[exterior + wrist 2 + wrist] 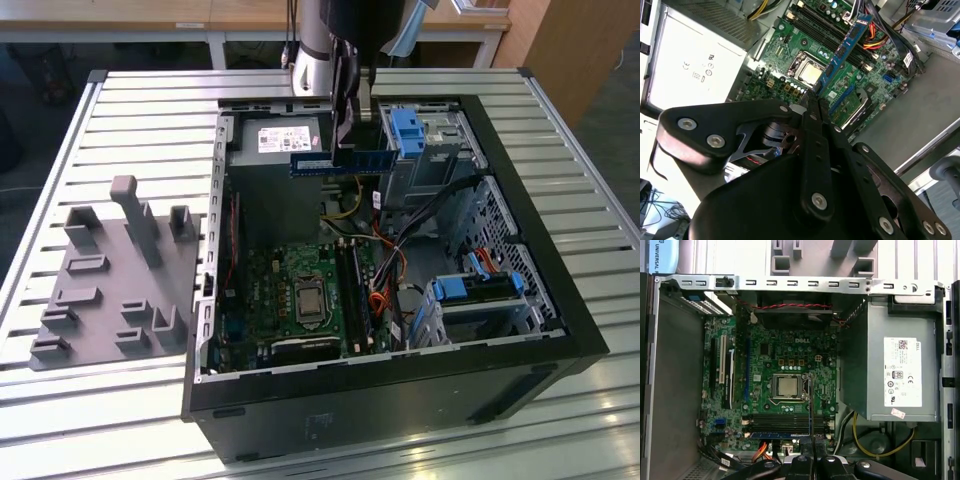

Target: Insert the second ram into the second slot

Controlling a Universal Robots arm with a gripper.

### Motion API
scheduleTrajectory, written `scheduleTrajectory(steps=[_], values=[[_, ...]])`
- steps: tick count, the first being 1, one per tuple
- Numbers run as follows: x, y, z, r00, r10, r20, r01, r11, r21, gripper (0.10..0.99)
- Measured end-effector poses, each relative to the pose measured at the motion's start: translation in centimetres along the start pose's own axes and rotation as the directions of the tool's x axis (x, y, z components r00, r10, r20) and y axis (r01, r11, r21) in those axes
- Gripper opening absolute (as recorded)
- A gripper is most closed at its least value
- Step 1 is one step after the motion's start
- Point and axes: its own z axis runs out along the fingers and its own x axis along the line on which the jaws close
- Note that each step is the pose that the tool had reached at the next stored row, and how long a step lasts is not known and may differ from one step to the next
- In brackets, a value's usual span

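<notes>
The second ram (320, 163) is a long blue stick held level above the open computer case, over the motherboard. My gripper (348, 140) is shut on it from above. In the second wrist view the ram (847, 47) reaches out from the gripper (810, 102) over the motherboard. In the first wrist view its thin edge (810, 410) runs from the gripper (810, 457) across the memory slots (785, 422). These slots (356, 285) lie beside the processor socket (307, 297), well below the ram. A blue strip (777, 435) lies along one slot.
The black case wall (400, 380) rings the motherboard. A silver power supply (280, 140) sits beside the held stick. Blue drive-bay tabs (408, 130) and coloured cables (390, 270) crowd the exterior view's right. A grey fixture plate (110, 270) with upright holders lies outside the case.
</notes>
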Motion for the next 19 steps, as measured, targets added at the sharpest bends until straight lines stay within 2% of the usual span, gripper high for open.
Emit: scheduleTrajectory(steps=[19], values=[[0.00, 0.00, 0.00, 0.9992, 0.039, 0.0013, -0.039, 0.9992, 0.000, 0.129]])
